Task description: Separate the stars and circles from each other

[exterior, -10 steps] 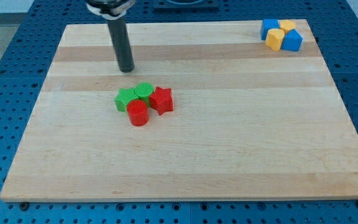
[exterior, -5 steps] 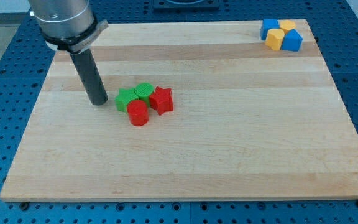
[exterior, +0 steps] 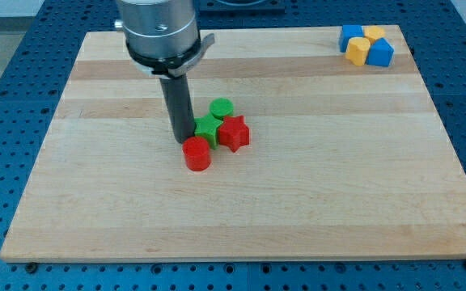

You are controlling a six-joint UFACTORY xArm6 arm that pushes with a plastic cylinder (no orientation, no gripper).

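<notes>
- Tool: straight dark matte rod, round section, no jaws, holds nothing; my tip (exterior: 183,140) sits on the board at the left edge of the cluster, touching or just beside the green star (exterior: 208,129), w/ the red circle (exterior: 196,153) just below-right of it.
- Above the rod: grey metal cylinder housing (exterior: 158,32) w/ a flange, smooth, slight sheen.
- Green star: plastic-looking, matte, slightly hidden on its left by the rod; touches the red star (exterior: 234,133) on its right.
- Red star: pointed outline clear, flat top, same matte finish.
- Green circle (exterior: 222,108): short cylinder, at the view's top of the cluster, touching or just beside the green star; can't tell which.
- Red circle: short cylinder, at the view's bottom of the cluster, close under the green star.
- Board (exterior: 322,178): pale wood, lengthwise grain, strips of lighter/darker tone, smooth.
- Under it: blue perforated base (exterior: 6,129), regular hole grid.
- Top-right corner: two blue blocks (exterior: 381,52) and two yellow-orange blocks (exterior: 357,51) packed tight; shapes not clear.
- No brands, labels or writing readable anywhere.
</notes>
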